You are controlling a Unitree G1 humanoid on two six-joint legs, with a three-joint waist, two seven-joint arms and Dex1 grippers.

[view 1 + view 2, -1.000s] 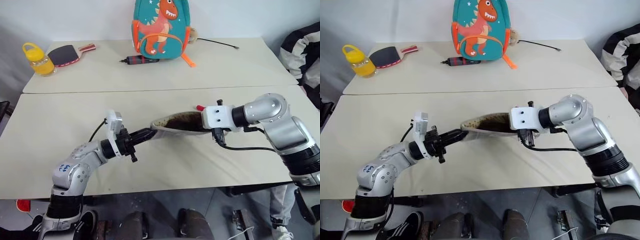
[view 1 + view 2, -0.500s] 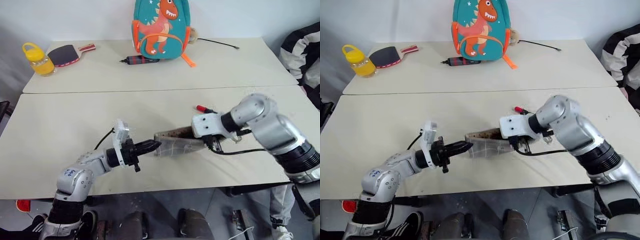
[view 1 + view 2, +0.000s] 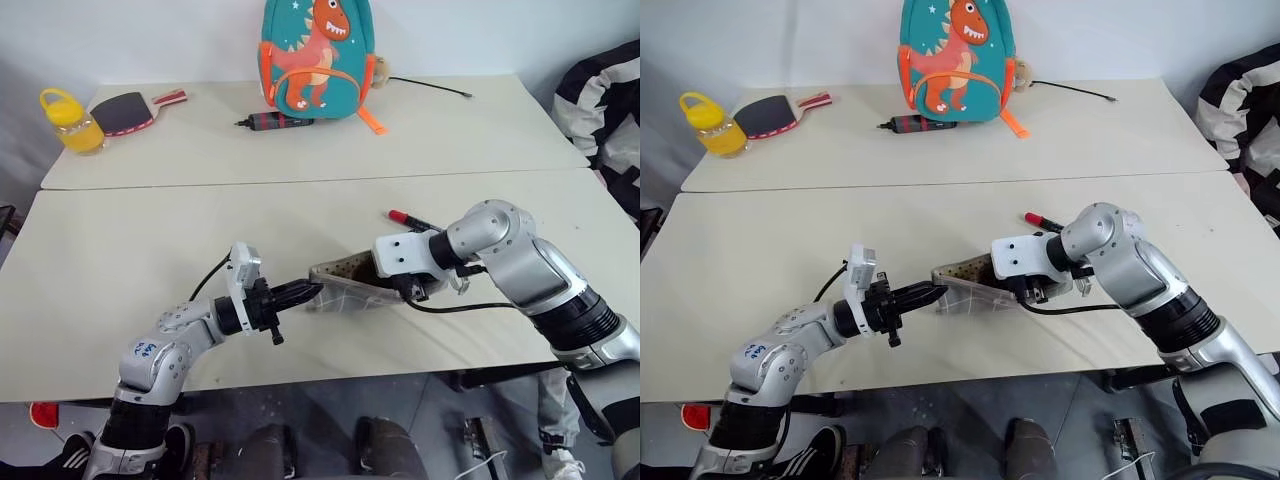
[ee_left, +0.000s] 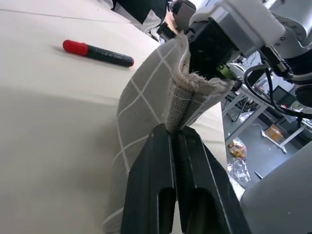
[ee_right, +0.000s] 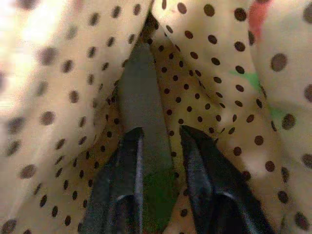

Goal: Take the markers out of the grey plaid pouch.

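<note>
On the near table, our left gripper [image 3: 308,291] pinches 1 end of the grey pouch [image 3: 345,288] shut-tight — steadying it — while our right gripper [image 5: 158,141], fingers slightly parted, reaches inside; 1 red-capped marker [image 3: 410,218] already lies just beyond.

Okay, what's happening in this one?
The robot is emptying a grey plaid pouch on the near table. Its left gripper is shut on the pouch's end, holding it up. The right gripper is inside the dotted lining, fingers parted around a dark, slim object. One red-capped marker already lies on the table beyond the pouch.
</note>
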